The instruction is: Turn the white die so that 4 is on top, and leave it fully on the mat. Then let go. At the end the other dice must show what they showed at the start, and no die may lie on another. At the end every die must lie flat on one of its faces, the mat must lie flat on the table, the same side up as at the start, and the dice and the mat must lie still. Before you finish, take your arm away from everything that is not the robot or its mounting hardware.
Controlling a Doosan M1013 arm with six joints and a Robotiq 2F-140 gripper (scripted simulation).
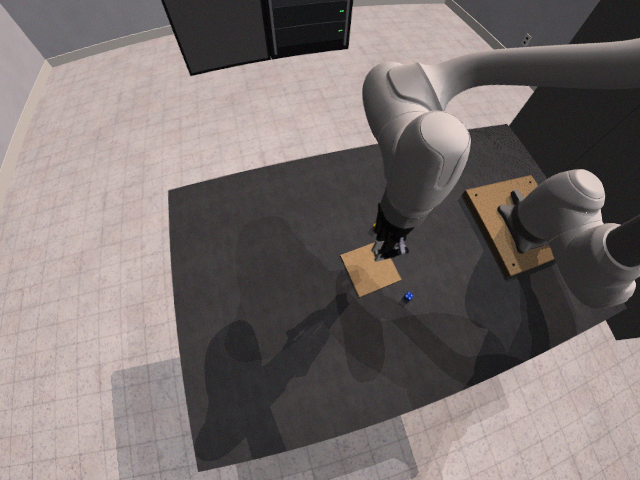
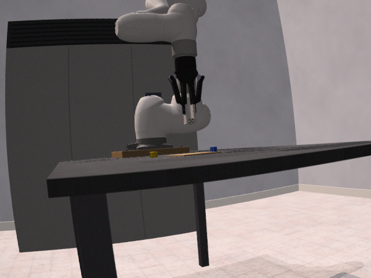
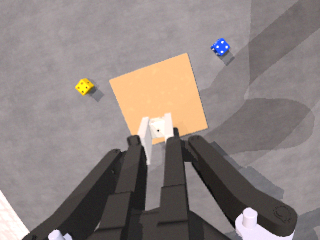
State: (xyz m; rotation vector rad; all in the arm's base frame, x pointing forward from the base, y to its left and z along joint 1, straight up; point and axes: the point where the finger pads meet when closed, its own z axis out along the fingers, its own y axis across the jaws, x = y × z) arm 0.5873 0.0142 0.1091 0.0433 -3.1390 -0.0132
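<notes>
One white die (image 2: 190,120) hangs pinched in the hand (image 2: 189,119), high above the dark surface (image 2: 269,155) — roughly over the near edge of the tan mat (image 3: 159,91). This looks like the carry-and-reorient step. Next comes a lowering onto the mat with the 4 face up, then a release — well apart from the yellow die (image 3: 84,86) and blue die (image 3: 222,47), which should stay undisturbed.

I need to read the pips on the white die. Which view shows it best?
Exterior: the white die faces the camera, clamped in the pincer above the table. Wrist shows a one-pip face between fingers; top hides it.
</notes>
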